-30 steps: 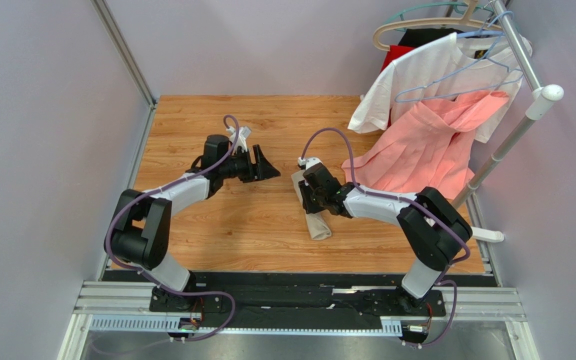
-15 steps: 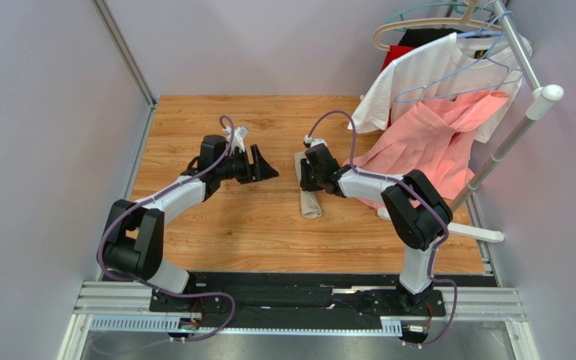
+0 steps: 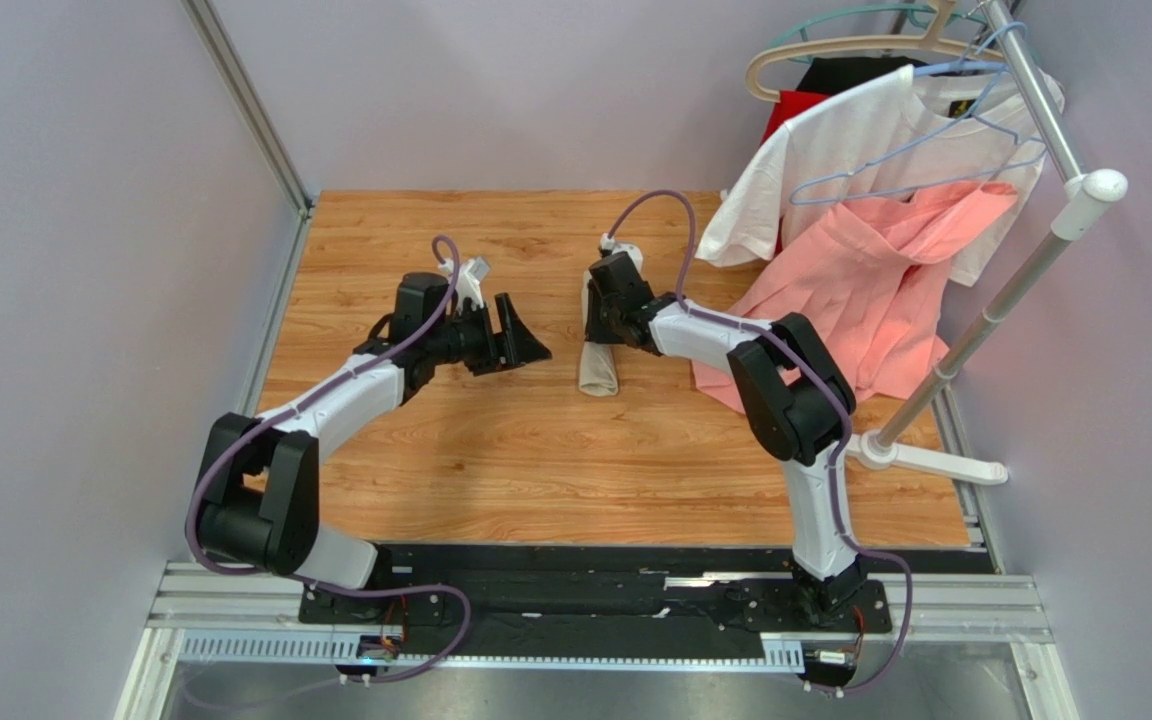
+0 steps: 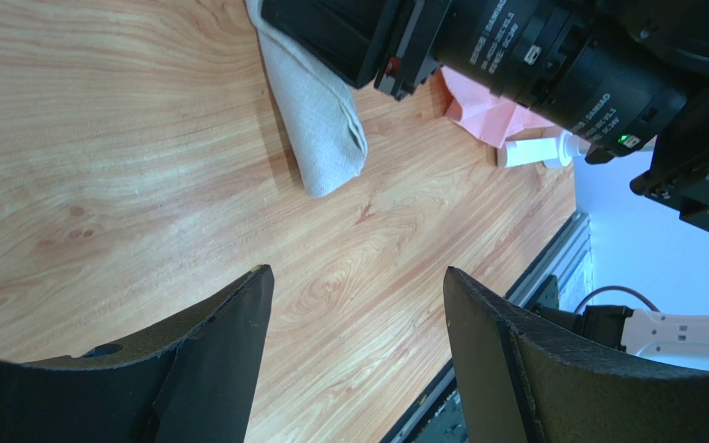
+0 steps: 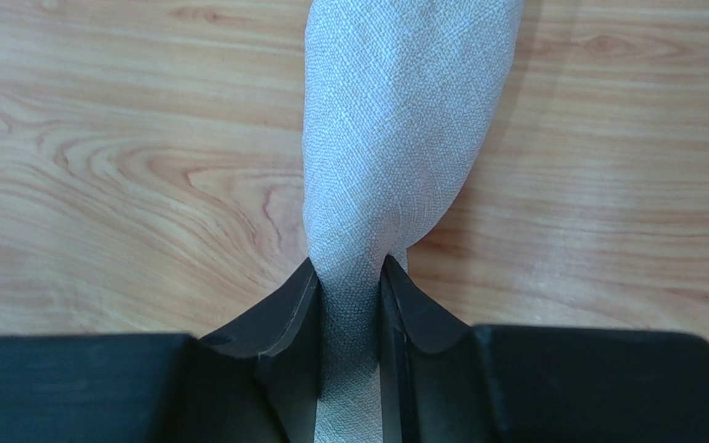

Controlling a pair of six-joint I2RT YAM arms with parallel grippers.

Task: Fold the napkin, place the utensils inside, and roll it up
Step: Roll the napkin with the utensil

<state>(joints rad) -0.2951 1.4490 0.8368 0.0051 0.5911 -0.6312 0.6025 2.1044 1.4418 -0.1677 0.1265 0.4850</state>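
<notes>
The napkin [image 3: 597, 365] is rolled into a narrow beige bundle lying on the wooden table, far centre. My right gripper [image 3: 608, 320] is shut on its middle. In the right wrist view the cloth [image 5: 404, 138] is pinched between my fingers [image 5: 286, 323] and runs away from them. My left gripper [image 3: 525, 344] is open and empty, just left of the roll. In the left wrist view the roll [image 4: 317, 120] lies ahead of my open gripper [image 4: 356, 277], under the right arm. No utensils show.
A salmon-pink garment [image 3: 853, 293] and a white T-shirt [image 3: 853, 143] hang from a rack [image 3: 1056, 240] at the far right, the pink hem reaching the table near the right arm. Grey walls close in the left and far sides.
My right gripper has dragged the rolled napkin away from me and to the left, swinging it more upright. My left gripper has shifted slightly left and stays open.
</notes>
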